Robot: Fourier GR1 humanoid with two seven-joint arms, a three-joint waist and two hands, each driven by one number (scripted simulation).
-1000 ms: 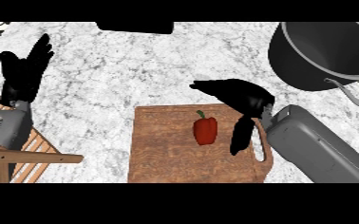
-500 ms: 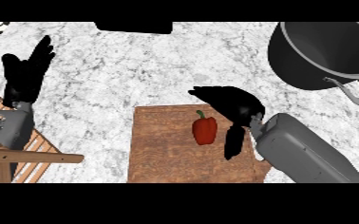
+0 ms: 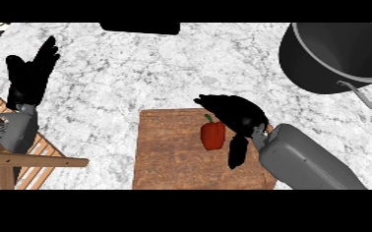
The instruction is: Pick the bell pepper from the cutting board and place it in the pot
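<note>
**Right hand at the pepper on the cutting board**

A red bell pepper (image 3: 213, 134) with a green stem stands on a wooden cutting board (image 3: 174, 157), in the board's upper right part. The board lies on a white and grey marbled tabletop (image 3: 145, 73), at the lower middle of the view.

The right hand (image 3: 236, 114) comes in from the lower right on its grey forearm (image 3: 305, 162) and sits just to the right of the pepper and above it. Its fingers arch over the top of the pepper toward the left, and the thumb (image 3: 237, 152) hangs down along the pepper's right side. The hand is spread apart around the pepper and has not closed on it; whether any part touches the pepper cannot be told. The pepper rests on the board.

A large dark grey pot (image 3: 330, 59) stands at the upper right corner, well apart from the board, with a thin handle (image 3: 356, 91) at its lower edge.

The left hand (image 3: 29, 78) rests at the left edge, fingers straight and pointing up, holding nothing. Below it, at the lower left corner, is a wooden slatted rack (image 3: 36, 159). A flat black object (image 3: 139, 27) lies at the top edge of the tabletop.
</note>
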